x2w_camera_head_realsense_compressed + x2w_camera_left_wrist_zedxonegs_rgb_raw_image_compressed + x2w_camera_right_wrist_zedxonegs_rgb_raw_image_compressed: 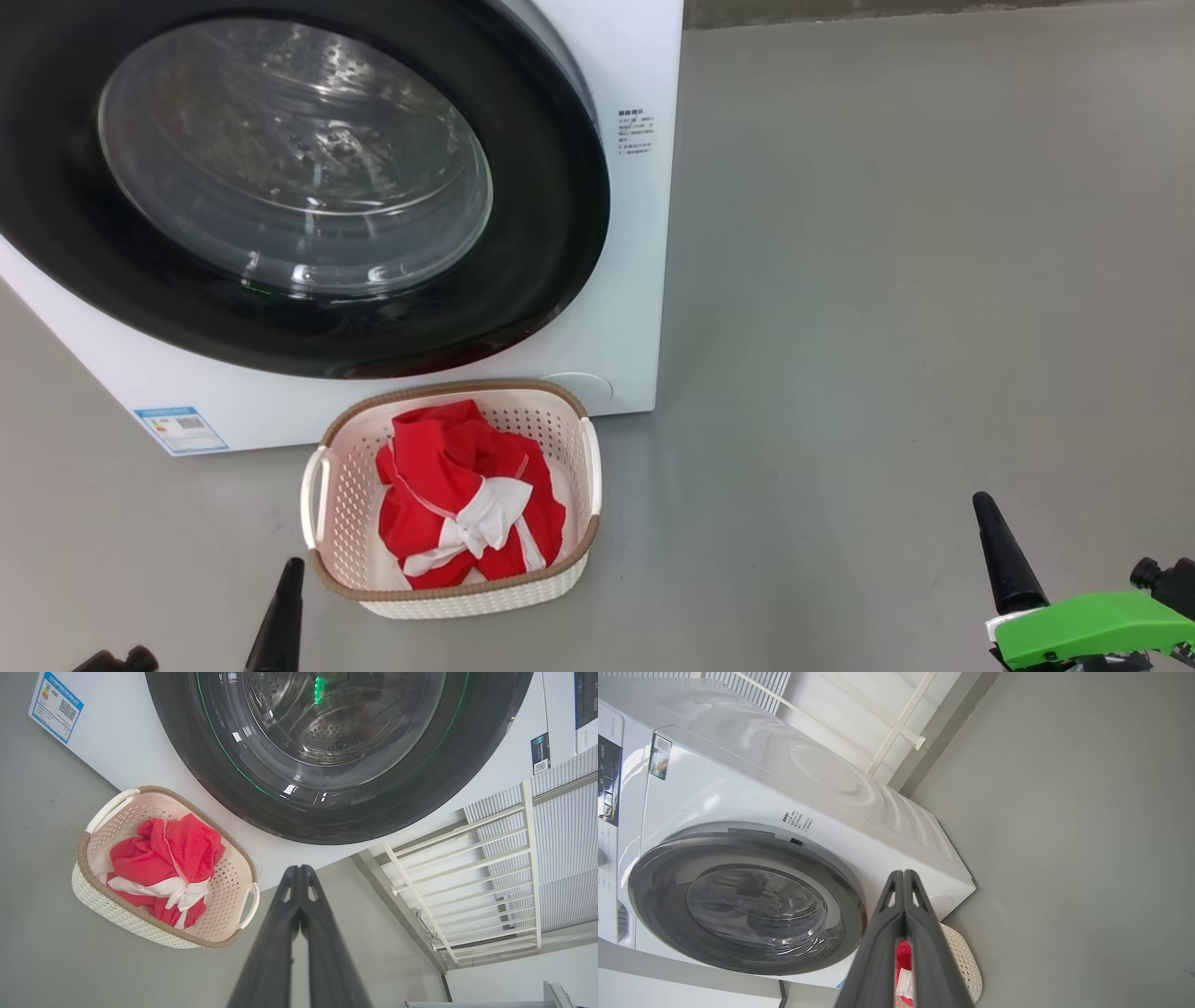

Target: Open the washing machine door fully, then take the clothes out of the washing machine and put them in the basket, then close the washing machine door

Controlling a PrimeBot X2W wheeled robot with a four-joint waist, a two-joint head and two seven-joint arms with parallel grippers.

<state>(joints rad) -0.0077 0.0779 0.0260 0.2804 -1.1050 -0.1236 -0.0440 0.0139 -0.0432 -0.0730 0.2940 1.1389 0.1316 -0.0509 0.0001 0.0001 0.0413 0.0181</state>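
The washing machine stands at the upper left, a white box. Its door, a black rim around a glass bowl, lies flat against the front, also in the right wrist view. On the floor just in front stands the basket holding the clothes, a red bundle with a white part. My left gripper is shut and empty, low, just left of the basket; in its own view its tips meet. My right gripper is shut and empty, far to the right over bare floor, its tips pressed together.
Grey floor spreads wide to the right of the machine. A white slatted railing stands along the wall beside the machine. A blue label sits low on the machine's front. A green part rides on my right wrist.
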